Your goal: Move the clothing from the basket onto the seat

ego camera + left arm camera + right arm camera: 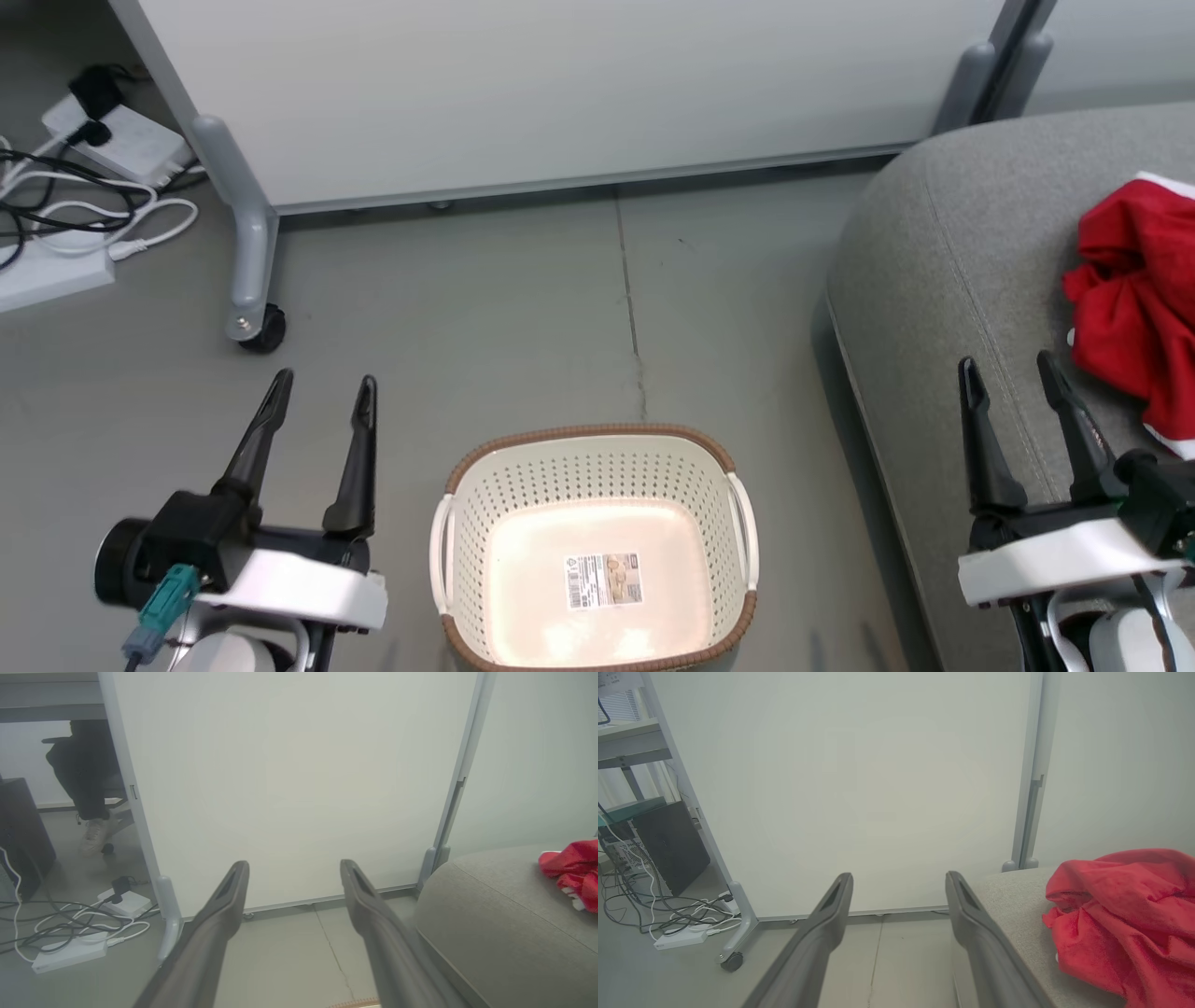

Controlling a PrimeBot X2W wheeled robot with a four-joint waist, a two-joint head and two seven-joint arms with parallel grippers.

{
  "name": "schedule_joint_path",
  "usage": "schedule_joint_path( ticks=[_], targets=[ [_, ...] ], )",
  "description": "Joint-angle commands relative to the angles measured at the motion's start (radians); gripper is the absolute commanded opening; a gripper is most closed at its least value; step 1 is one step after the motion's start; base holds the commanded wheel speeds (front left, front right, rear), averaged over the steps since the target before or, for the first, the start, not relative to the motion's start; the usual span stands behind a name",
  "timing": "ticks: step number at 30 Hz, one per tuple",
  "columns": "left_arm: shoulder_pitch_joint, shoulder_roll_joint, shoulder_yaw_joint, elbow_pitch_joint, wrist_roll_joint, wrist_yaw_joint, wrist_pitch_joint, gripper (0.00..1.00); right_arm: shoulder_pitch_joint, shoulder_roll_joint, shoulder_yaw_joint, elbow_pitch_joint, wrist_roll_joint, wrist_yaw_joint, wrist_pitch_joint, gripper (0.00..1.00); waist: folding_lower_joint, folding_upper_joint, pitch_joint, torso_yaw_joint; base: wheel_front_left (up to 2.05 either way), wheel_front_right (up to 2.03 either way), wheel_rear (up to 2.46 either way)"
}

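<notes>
Overhead, head view: my left gripper (326, 378) and right gripper (1006, 362) stand fully spread, holding nothing. The cream-white perforated plastic basket with brown woven rim (588, 432) sits between them, bare down to its label (603, 581), while the bright red soft fabric clothing (1134, 271) lies heaped on the large grey woven-fabric seat (934, 261), cut off by the frame edge. Left wrist view: jaws apart, empty; clothing (572, 863) small at far right. Right wrist view: clothing (1120, 914) near my right gripper (900, 876); I judge it light, limp, unbreakable, best pinched at a raised fold. Garment count unclear.
</notes>
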Motion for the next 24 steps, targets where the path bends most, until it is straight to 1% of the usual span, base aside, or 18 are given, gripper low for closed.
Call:
schedule_joint_path(
  ticks=[1, 7, 13, 19, 24],
  targets=[
    [0.03, 0.0, 0.025, -0.001, -0.012, 0.008, -0.006, 1.0, 0.027, -0.002, 0.004, -0.011, 0.015, 0.0, 0.008, 1.0, 0.0, 0.0, -0.029, 0.018, 0.0, 0.0, 0.0],
    [0.106, -0.012, 0.079, -0.008, -0.012, 0.003, -0.006, 1.0, 0.08, -0.002, -0.008, -0.019, 0.024, 0.0, 0.025, 1.0, 0.0, 0.0, -0.066, 0.029, 0.0, 0.0, 0.0],
    [0.172, -0.019, 0.11, 0.003, 0.02, -0.002, -0.006, 1.0, 0.123, -0.002, -0.025, -0.03, 0.013, 0.0, 0.047, 1.0, 0.0, 0.0, -0.102, 0.03, 0.0, 0.0, 0.0],
    [0.191, -0.017, 0.125, 0.016, 0.038, -0.03, -0.006, 1.0, 0.153, -0.002, -0.026, -0.04, 0.016, 0.0, 0.057, 1.0, 0.0, 0.0, -0.121, 0.034, 0.0, 0.0, 0.0],
    [0.195, -0.035, 0.158, 0.018, 0.063, -0.056, -0.007, 1.0, 0.165, -0.002, -0.025, -0.048, 0.016, 0.0, 0.067, 1.0, 0.0, 0.0, -0.128, 0.033, 0.0, 0.0, 0.0]
  ],
)
